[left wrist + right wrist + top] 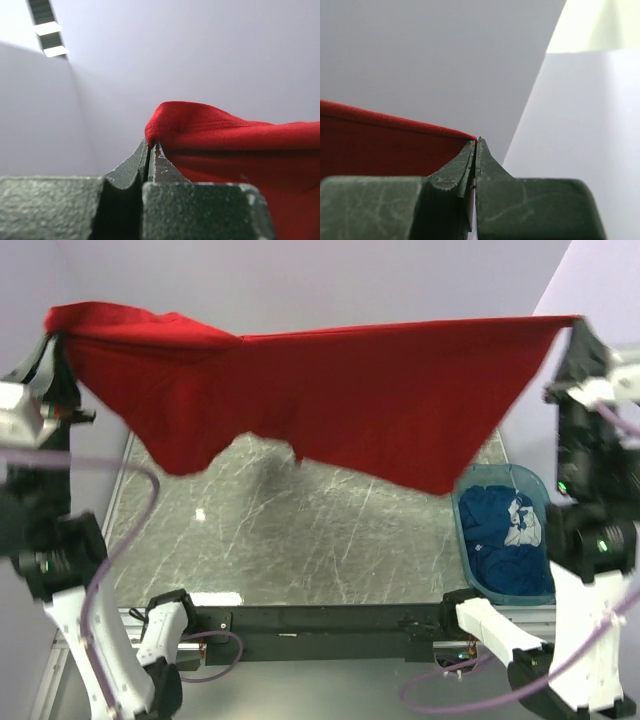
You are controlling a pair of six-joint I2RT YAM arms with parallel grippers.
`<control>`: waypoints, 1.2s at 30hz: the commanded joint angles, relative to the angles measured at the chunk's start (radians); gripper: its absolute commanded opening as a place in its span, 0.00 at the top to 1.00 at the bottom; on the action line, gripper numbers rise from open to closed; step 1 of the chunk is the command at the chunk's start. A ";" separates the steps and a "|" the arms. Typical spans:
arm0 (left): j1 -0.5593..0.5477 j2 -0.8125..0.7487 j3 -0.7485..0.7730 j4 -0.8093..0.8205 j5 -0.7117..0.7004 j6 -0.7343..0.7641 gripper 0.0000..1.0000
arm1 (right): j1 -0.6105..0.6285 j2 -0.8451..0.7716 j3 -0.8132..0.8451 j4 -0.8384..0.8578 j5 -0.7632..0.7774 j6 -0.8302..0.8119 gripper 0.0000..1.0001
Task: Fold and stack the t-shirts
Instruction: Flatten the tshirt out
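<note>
A bright red t-shirt (330,390) hangs stretched high above the table between both arms. My left gripper (50,335) is shut on its upper left corner, and the left wrist view shows red cloth (230,140) bunched at the gripper (151,145). My right gripper (575,325) is shut on the upper right corner, where the red hem (395,130) runs into the gripper (476,141). The shirt sags in the middle, its lower edge hanging clear of the tabletop. A dark blue t-shirt with white print (510,535) lies crumpled in the tub. The lavender one is out of view.
A translucent teal plastic tub (535,485) stands at the table's right side, near the right arm's base. The dark marbled tabletop (300,530) lies below the hanging shirt. Lavender walls close in on the back and sides.
</note>
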 commanded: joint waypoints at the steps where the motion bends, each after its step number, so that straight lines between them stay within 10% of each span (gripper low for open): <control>1: 0.018 -0.049 0.030 -0.012 -0.143 0.107 1.00 | -0.012 -0.058 0.033 0.174 0.086 -0.070 1.00; 9: 0.018 -0.034 0.167 -0.250 -0.186 0.211 1.00 | -0.010 -0.046 0.042 0.202 0.029 -0.186 1.00; 21: 0.017 -0.112 -0.425 -0.491 0.109 0.181 0.99 | -0.010 0.135 -0.436 0.286 -0.179 -0.252 1.00; 28: -0.044 0.127 -0.637 -0.378 -0.035 0.197 0.99 | 0.043 0.443 -0.451 0.306 -0.227 -0.278 1.00; 36: -0.055 0.565 -0.547 -0.313 -0.196 0.153 1.00 | 0.108 0.816 -0.264 0.251 -0.198 -0.347 1.00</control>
